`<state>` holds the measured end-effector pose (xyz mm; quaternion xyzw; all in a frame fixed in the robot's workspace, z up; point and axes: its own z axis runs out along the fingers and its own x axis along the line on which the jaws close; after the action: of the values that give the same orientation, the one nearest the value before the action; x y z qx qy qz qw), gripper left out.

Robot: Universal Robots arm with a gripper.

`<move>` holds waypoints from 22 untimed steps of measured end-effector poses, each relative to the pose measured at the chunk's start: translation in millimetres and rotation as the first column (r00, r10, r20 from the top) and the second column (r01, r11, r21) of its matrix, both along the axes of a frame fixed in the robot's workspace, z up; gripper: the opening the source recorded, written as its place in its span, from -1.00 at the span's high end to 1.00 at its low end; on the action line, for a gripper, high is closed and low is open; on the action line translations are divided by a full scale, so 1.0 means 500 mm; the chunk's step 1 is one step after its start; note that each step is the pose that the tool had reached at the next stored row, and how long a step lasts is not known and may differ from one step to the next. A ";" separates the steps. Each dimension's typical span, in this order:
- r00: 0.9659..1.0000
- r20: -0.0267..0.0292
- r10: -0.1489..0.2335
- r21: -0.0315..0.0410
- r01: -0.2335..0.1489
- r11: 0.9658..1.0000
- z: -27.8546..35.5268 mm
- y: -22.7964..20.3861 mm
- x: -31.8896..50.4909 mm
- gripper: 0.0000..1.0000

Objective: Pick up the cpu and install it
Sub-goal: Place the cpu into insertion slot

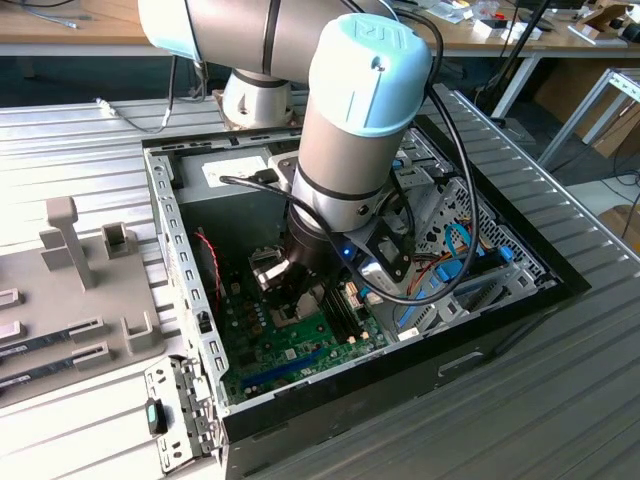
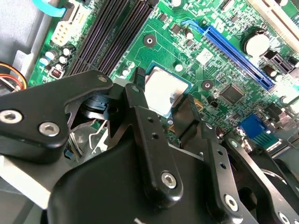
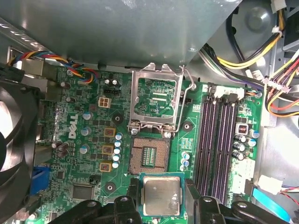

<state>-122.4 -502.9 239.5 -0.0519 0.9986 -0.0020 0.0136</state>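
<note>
Exterior view's widest thing: one ribbed metal worktop (image 1: 560, 400), one open computer case (image 1: 190, 300) lying on it, one grey arm (image 1: 350, 150) with a pale blue cap reaching down inside. One grey fixture tray (image 1: 60, 290) near the worktop's edge on the exterior view's left, carrying two long narrow memory sticks (image 1: 70, 330). Wooden benches (image 1: 60, 30) along the room's far side, dark floor beneath.

Inside the case: one green motherboard (image 3: 84, 140), one black fan (image 3: 14, 140) at its edge, four dark memory slots (image 3: 217, 140) side by side, one long blue expansion slot (image 2: 233, 53). One socket (image 3: 149, 156) with bare contacts, its metal load frame (image 3: 156, 100) swung up and open at the socket's far edge.

One cpu (image 3: 161, 196), in both wrist views: small flat square, silvery-grey metal lid, thin green rim, slightly scuffed. Held just short of the socket's near edge, not seated.

One black claw (image 3: 161, 200), two fingers (image 3: 194, 196) clenched on opposite edges of the cpu.
</note>
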 end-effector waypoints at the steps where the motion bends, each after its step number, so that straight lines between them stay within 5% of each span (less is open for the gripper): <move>1: 1.000 0.000 -0.008 0.000 0.008 1.000 0.000 0.0000 0.000 0.05; 5: 0.998 0.000 -0.068 0.000 0.068 0.998 0.000 0.0007 0.000 0.05; 9: 0.998 0.000 -0.070 -0.001 0.070 0.998 -0.002 0.0225 -0.001 0.05; 12: 0.997 0.000 -0.084 -0.001 0.084 0.997 -0.019 0.0323 -0.006 0.05; 17: 0.996 0.000 -0.090 -0.002 0.090 0.996 -0.042 0.0328 -0.018 0.05; 21: 0.996 0.000 -0.093 -0.002 0.093 0.996 -0.073 0.0328 -0.022 0.05; 22: 0.993 0.000 -0.114 -0.002 0.114 0.993 -0.076 0.0358 -0.023 0.05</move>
<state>-133.8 -485.0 201.5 0.0054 0.9999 -0.0040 0.0133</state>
